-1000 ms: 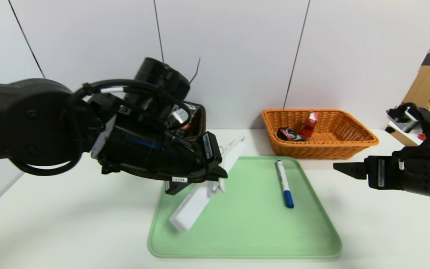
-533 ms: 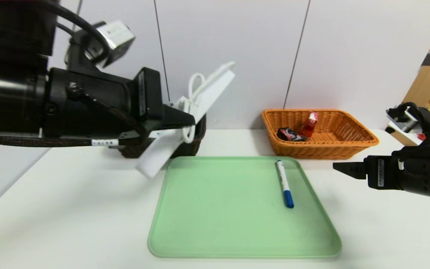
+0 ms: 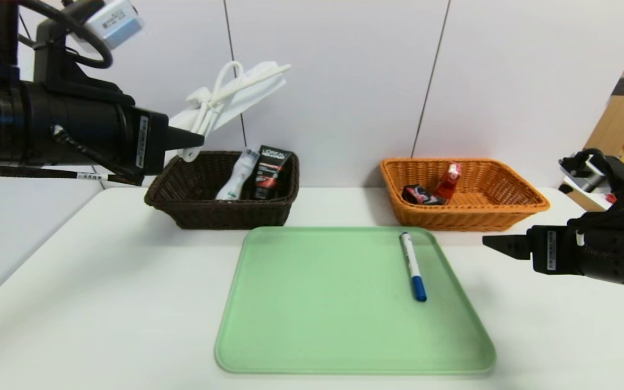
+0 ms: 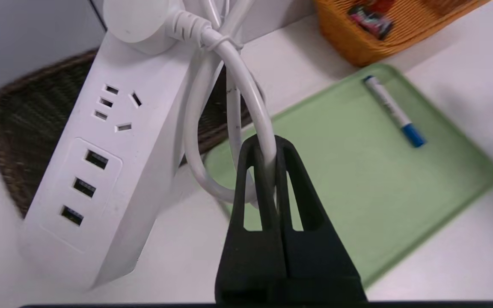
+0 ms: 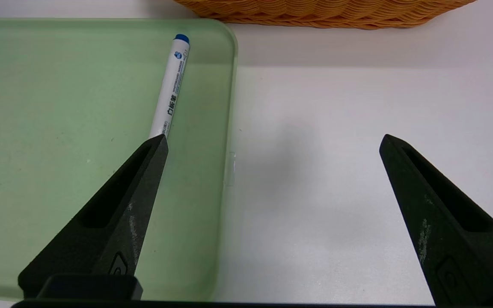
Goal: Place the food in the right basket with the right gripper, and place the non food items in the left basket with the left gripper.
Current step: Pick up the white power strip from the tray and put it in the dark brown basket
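The left basket (image 3: 220, 208) is holding the bottle (image 3: 234, 179) and L'Oreal tube (image 3: 268, 170); the left gripper (image 3: 195, 140), pinching the power strip (image 3: 236, 97) cord, is hanging above it. The right basket (image 3: 463, 214) beside it is holding the red bottle and small package (image 3: 434, 190); the right gripper (image 3: 493, 242) is sitting wide open, holding nothing.

In the head view, the right arm (image 3: 604, 254) is cut off by the picture's right edge, and whether its jaws stand apart cannot be told from the side. The power strip (image 3: 236, 95) is blurred there, so its sockets cannot be made out. The lower parts of the white bottle (image 3: 234, 179) and the black tube (image 3: 268, 170) are hidden behind the rim of the dark brown basket (image 3: 220, 214). In the right wrist view, the marker (image 5: 170, 90) is partly hidden behind one finger, and the orange basket (image 5: 323, 10) is cut off by the top edge.
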### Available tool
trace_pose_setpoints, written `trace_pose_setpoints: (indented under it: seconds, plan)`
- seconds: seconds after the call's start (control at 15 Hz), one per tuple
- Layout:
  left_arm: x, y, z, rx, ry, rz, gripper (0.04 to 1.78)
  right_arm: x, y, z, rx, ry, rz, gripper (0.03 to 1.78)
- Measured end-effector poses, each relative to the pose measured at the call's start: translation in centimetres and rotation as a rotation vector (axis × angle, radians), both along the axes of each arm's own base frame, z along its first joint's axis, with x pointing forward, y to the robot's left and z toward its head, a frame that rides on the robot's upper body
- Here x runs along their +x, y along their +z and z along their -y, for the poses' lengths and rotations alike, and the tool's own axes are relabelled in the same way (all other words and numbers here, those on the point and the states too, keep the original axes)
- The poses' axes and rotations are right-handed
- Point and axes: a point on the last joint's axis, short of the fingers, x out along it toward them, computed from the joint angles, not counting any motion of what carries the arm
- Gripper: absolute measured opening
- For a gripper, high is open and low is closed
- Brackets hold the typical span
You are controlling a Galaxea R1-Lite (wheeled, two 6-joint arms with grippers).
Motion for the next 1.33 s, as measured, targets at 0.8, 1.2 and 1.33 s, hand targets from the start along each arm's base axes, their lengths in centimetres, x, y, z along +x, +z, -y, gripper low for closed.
trace_pose_setpoints:
  seconds: [0.8,1.2,1.33]
  plan:
    - [10.3,-6.9,-4.7,0.627,-0.128,0.107,0.05,0.7,-0.8,0.0,-0.009,-0.006,-0.035,1.71]
    - [13.3,-6.3,-5.2,0.703,-0.131,0.175,0.05,0.7,-0.9,-0.1,-0.012,-0.004,-0.040,1.71]
    - [13.8,-6.6,-5.1,0.707,-0.133,0.170,0.44,0.6,-0.9,-0.1,-0.011,-0.004,-0.040,1.71]
